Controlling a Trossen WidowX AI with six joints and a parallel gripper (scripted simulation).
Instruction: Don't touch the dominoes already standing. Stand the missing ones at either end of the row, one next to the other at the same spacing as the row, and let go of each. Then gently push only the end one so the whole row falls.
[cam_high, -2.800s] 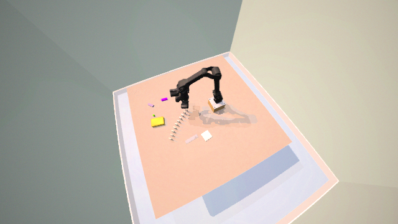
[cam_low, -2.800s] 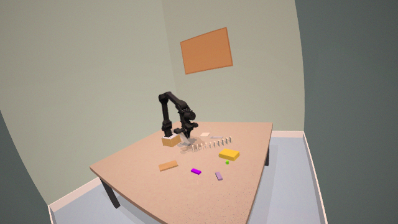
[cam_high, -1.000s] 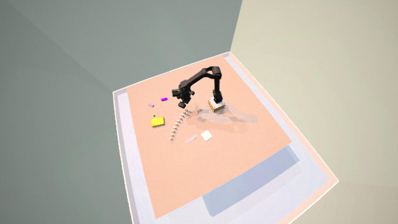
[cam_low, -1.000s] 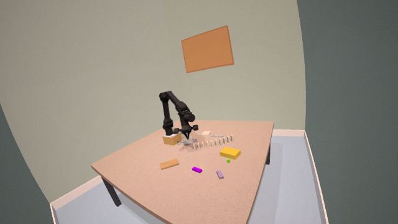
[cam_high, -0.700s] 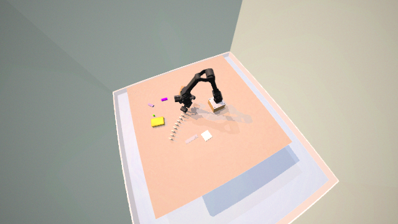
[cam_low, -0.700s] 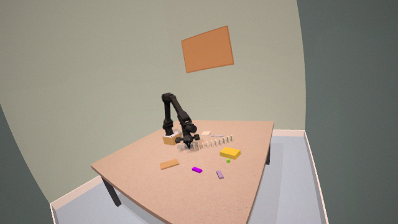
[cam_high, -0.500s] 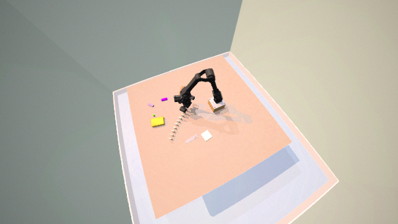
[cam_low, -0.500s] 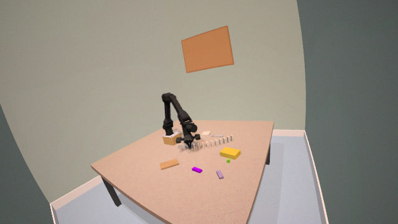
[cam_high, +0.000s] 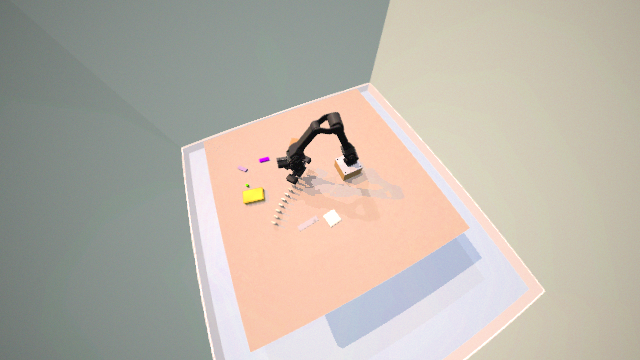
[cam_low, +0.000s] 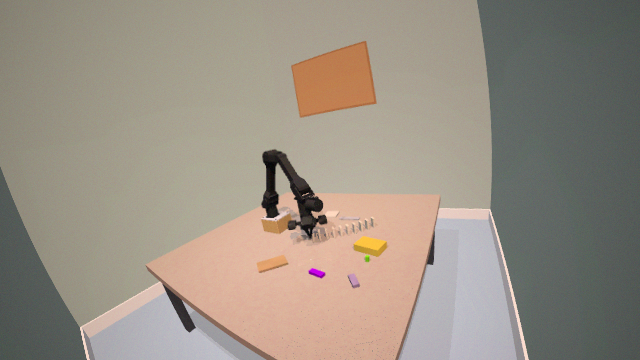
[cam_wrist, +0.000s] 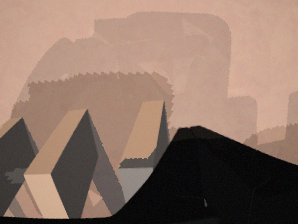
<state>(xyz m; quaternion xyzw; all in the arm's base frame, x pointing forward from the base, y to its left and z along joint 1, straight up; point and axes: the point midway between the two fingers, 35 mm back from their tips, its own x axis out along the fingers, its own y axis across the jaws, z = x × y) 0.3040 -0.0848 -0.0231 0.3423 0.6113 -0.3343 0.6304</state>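
A curved row of several small cream dominoes (cam_high: 284, 200) (cam_low: 360, 225) stands upright on the table. The wrist view shows the nearest end domino (cam_wrist: 142, 131) standing, with a second domino (cam_wrist: 75, 165) and part of a third to its left. My gripper (cam_low: 310, 237) (cam_wrist: 189, 137) is shut, with nothing seen between its fingers. It is low over the table just beyond the row's end nearest the arm base. In the wrist view the dark fingers cover the end domino's lower right side. I cannot tell whether they touch it.
A yellow block (cam_high: 253, 195) (cam_low: 370, 246) and a green cube (cam_high: 247, 185) (cam_low: 367, 258) lie beside the row. A purple block (cam_high: 264, 160) (cam_low: 317, 273), a lilac block (cam_high: 242, 169) (cam_low: 354, 280) and an orange board (cam_low: 272, 264) lie farther off. A white square (cam_high: 332, 218) and pale strip (cam_high: 308, 223) lie across the row.
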